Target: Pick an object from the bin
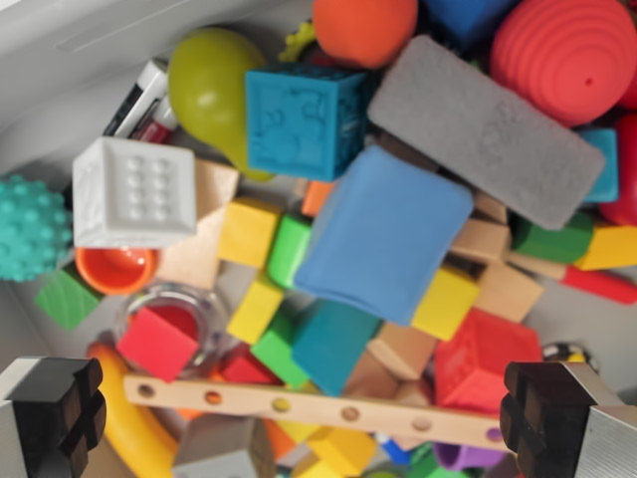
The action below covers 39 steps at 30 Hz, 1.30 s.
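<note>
Filling the frame, the bin [40,90] holds a jumble of toys. A blue cushion [383,234] lies at centre, a grey sponge [488,129] leaning over its upper right edge. A red ridged ball [567,55] sits upper right, a white dotted cube [134,192] left. A wooden strip with holes [318,408] crosses the bottom. The pincer [318,423] stands wide, empty, its fingers [55,413] in the lower corners.

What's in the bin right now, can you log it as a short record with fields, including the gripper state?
view: wrist camera looking down into the bin
container: grey bin, crowded with toys
topmost items: blue cushion, grey foam block
other items: white dotted cube, teal embossed cube, red ridged ball, wooden strip with holes
gripper: open, above the pile, holding nothing
fingers: black pads at both lower corners
</note>
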Available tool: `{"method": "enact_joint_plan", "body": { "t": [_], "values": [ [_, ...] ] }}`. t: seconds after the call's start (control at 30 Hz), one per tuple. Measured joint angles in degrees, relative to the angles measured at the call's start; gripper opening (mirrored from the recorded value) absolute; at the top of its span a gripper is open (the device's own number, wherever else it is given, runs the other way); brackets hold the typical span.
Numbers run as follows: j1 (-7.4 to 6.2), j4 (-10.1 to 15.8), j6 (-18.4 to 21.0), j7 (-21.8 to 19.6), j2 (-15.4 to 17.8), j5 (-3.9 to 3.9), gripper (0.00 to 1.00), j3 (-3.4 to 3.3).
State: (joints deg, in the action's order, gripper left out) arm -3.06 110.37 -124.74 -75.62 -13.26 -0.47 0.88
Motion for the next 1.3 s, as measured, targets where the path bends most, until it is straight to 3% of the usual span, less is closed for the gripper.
{"method": "enact_joint_plan", "body": {
  "t": [0.57, 1.3],
  "values": [
    [-3.02, -0.42, -3.81, -15.43, -4.74, -0.05, 1.00, -0.24],
    [-7.64, -3.36, -8.39, -37.36, -12.87, 0.14, 1.00, -1.07]
  ]
}}
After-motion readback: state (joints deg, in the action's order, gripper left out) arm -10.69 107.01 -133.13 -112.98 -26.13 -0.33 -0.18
